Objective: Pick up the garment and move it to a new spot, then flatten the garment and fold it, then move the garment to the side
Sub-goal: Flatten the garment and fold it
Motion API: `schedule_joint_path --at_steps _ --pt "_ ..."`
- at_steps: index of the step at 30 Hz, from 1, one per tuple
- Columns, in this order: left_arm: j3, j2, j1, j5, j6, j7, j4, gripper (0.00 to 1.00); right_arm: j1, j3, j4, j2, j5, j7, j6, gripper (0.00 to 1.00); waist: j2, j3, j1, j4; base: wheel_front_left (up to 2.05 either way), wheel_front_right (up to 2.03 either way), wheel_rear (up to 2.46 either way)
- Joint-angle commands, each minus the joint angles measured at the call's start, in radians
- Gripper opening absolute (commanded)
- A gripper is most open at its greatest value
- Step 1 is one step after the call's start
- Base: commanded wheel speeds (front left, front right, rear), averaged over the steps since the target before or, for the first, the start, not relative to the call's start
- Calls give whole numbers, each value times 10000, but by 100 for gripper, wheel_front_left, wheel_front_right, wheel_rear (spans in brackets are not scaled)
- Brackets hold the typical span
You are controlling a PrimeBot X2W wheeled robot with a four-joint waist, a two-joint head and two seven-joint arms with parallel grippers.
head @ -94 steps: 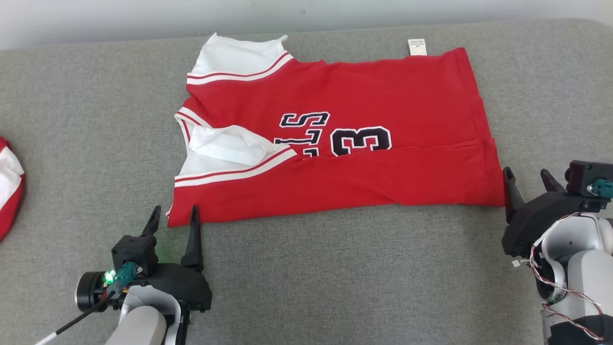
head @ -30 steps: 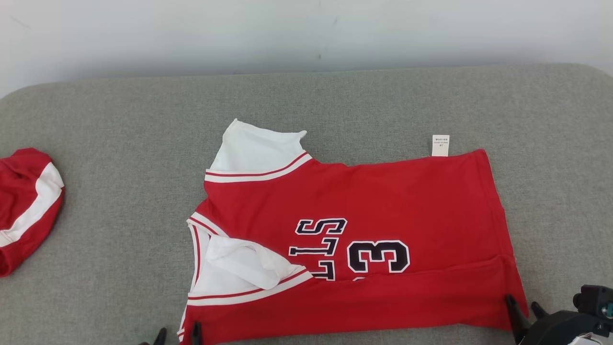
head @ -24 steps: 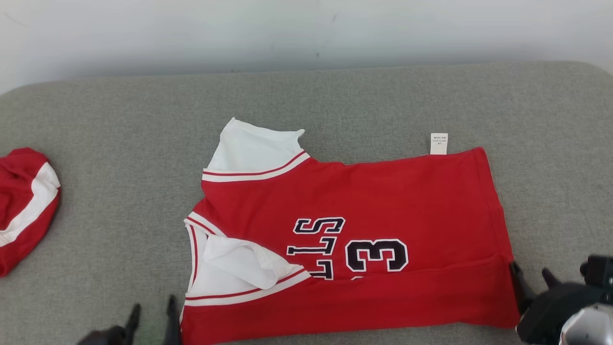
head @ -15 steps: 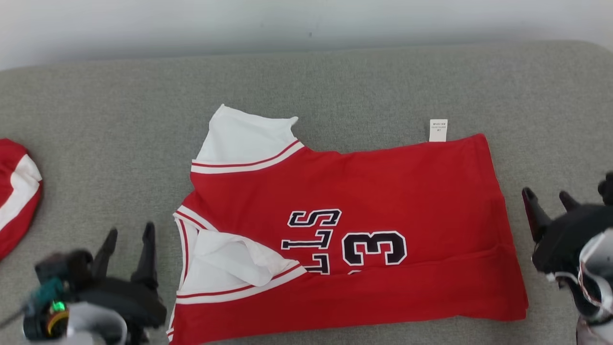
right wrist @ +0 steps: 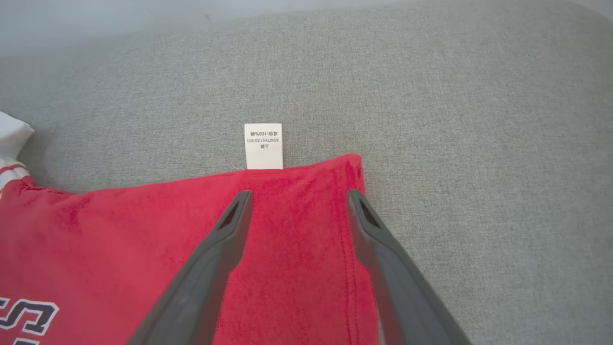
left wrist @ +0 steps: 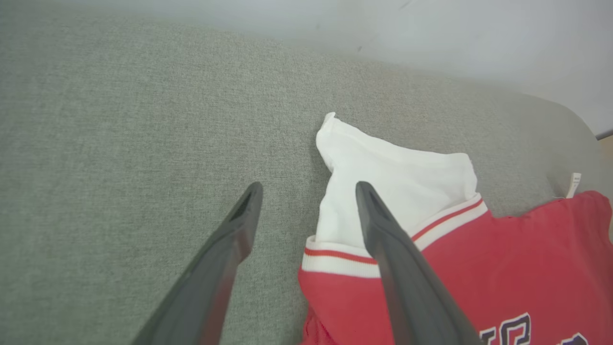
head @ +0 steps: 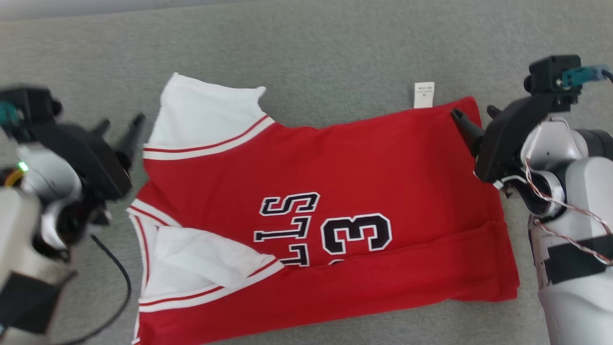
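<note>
On the grey padded surface [head: 335, 43] the red basketball jersey [head: 364, 163] lies centred. Left gripper [head: 120, 122] beside its white sleeve [head: 201, 110], right gripper [head: 473, 112] over the far hem corner by the care label [head: 424, 95]: both wide apart, empty. Catching perhaps one layer would skew the fold.

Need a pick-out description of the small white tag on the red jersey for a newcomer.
On the grey fabric surface lies a red basketball jersey with black-and-white lettering. At its far edge, near the hem corner, a small white rectangular tag sticks out onto the grey. Unlike the big white sleeves, it is tiny and carries printed text.
</note>
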State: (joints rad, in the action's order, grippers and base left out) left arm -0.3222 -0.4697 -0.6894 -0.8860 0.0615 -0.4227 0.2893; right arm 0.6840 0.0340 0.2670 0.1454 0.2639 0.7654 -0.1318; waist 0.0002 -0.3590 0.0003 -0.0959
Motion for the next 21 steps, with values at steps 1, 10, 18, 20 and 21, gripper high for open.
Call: schedule_joint_path --at_steps 1,10,18,20,21 --pt "-83 -199 -625 -160 67 -689 126 100 358 -182 344 2 155 -48 24 100 -2 -451 -3 -471 0 0 0" --pt "-797 -952 -2326 535 55 -2485 77 100 1331 -468 1352 -265 66 -325 24 100 -2 -908 -3 -961 0 0 0" --pt "-1201 -1414 -3176 1008 142 -3411 99 100 2289 -1021 2075 -513 76 -1092 23 100 -2 -1608 -3 -1402 0 0 0" --pt "-1282 -1569 -3232 1099 123 -3623 63 100 2494 -1231 2180 -535 166 -1215 23 100 -2 -1738 -3 -1488 0 0 0" --pt "-1305 -1650 -3267 1156 157 -3680 63 100 2562 -1321 2232 -533 204 -1276 23 100 -2 -1781 -3 -1520 0 0 0"
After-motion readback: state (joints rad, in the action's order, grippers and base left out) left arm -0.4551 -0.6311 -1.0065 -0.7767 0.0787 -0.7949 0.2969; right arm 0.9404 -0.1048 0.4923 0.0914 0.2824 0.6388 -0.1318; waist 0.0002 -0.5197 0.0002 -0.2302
